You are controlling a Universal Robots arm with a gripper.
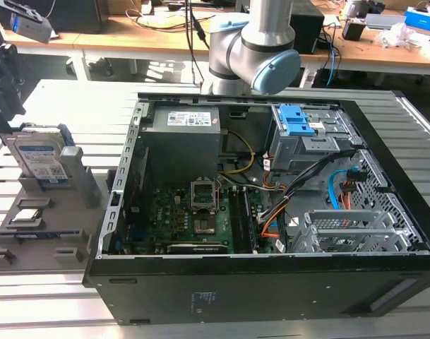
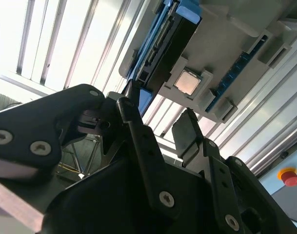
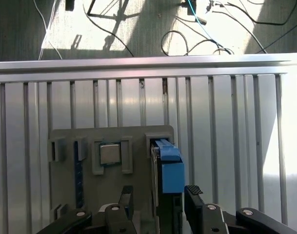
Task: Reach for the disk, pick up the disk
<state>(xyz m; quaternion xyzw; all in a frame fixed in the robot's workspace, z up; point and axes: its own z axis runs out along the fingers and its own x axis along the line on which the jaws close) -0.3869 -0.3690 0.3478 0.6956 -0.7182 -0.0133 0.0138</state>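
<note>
The disk (image 1: 39, 157) is silver with a white-and-blue barcode label and bright blue side rails. Its holder (image 1: 86, 189) is plain grey, the pincer (image 3: 159, 195) black, the counter (image 3: 226, 146) pale silver with ribbed stripes, the computer case (image 1: 271, 296) black.

Silver arm (image 1: 271, 25), pale blue joint caps (image 1: 278, 76); black pincer (image 3: 159, 192) with silver screws (image 2: 166, 198).

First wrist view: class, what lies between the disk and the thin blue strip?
A small square silver chip, seated in the gray holder, lies between the disk and the thin blue strip in the first wrist view.
</note>
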